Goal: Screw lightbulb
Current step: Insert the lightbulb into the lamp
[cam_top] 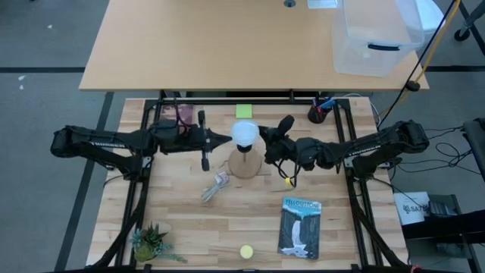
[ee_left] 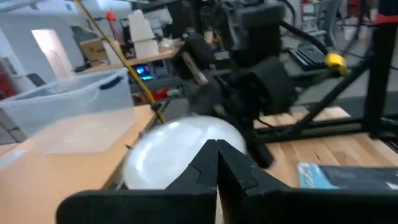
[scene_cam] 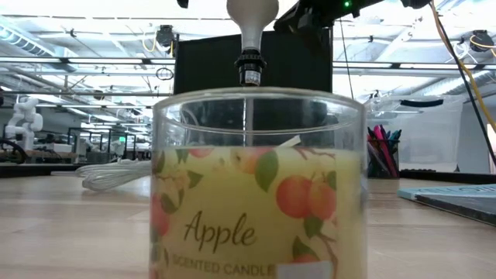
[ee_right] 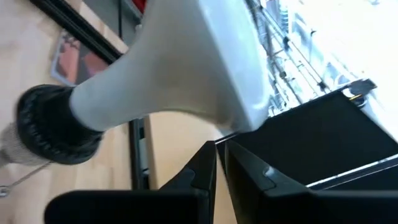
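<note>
The lightbulb (cam_top: 243,133) sits dome-up over the wooden disc base (cam_top: 244,163) at the middle of the worktop (cam_top: 189,227), its grey neck running down into the black socket collar, as the right wrist view shows. The right claw (cam_top: 265,137) sits just beside the bulb on one side, its fingers drawn nearly together, tips at the flare of the neck; whether they pinch the bulb or only rest against it cannot be told. The left claw (cam_top: 227,139) stands on the bulb's opposite side, fingers fully closed, tip touching or almost touching the dome, holding nothing. Judged from this, the step in hand is turning the bulb into the socket. To do it well, the turning claw should keep the bulb's axis upright over the disc base so the thread does not cross, turn in short strokes with light pressure on the glass, and let the closed left claw steady the dome or the base against tipping. An apple candle jar (scene_cam: 260,186) stands at the worktop's near edge, well apart from the disc base.
</note>
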### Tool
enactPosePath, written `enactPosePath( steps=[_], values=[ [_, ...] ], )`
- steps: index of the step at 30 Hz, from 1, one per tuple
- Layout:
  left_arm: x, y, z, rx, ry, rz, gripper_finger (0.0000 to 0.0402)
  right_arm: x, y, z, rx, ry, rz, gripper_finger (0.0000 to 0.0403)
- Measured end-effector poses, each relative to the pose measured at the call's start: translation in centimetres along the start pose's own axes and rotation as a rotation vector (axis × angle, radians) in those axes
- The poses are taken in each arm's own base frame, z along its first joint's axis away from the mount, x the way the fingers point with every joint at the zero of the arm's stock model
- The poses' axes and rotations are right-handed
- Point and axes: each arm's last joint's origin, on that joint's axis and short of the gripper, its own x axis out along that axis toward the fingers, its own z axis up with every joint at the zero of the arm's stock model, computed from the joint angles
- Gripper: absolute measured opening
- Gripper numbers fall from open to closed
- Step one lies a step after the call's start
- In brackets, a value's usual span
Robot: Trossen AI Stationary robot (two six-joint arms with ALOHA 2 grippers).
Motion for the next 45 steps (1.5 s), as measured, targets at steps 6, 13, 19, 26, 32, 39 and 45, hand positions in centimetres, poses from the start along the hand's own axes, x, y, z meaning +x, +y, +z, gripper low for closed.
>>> enactPosePath(
  steps=[6,13,19,26,32,39,45],
  values=[
    [0.1,-0.2,-0.7,0.002,0.071,0.003,0.0,-0.1,-0.3,0.3,-0.027,-0.028,-0.018,0.0029],
    [0.1,1.2,-1.2,-0.024,0.101,0.061,0.0,-0.9,0.3,1.0,-0.023,-0.043,-0.004,0.0029],
    [0.1,2.4,-1.6,-0.052,0.128,0.121,0.0,-1.9,0.9,1.8,-0.013,-0.091,0.042,0.0029],
    [0.0,3.6,-2.6,-0.086,0.202,0.167,0.0,-3.2,2.1,2.7,0.055,-0.158,0.139,0.0029],
    [0.0,4.2,-3.3,-0.109,0.249,0.156,0.0,-3.4,2.7,2.5,0.167,-0.122,0.199,0.0029],
    [0.1,2.6,-7.3,-0.164,0.126,0.038,0.0,-2.4,2.4,1.6,0.433,-0.044,0.189,0.0036],
    [-1.1,1.6,-10.7,-0.202,0.007,0.022,0.0003,-1.5,2.5,0.6,0.56,-0.004,0.24,0.0079]
  ],
)
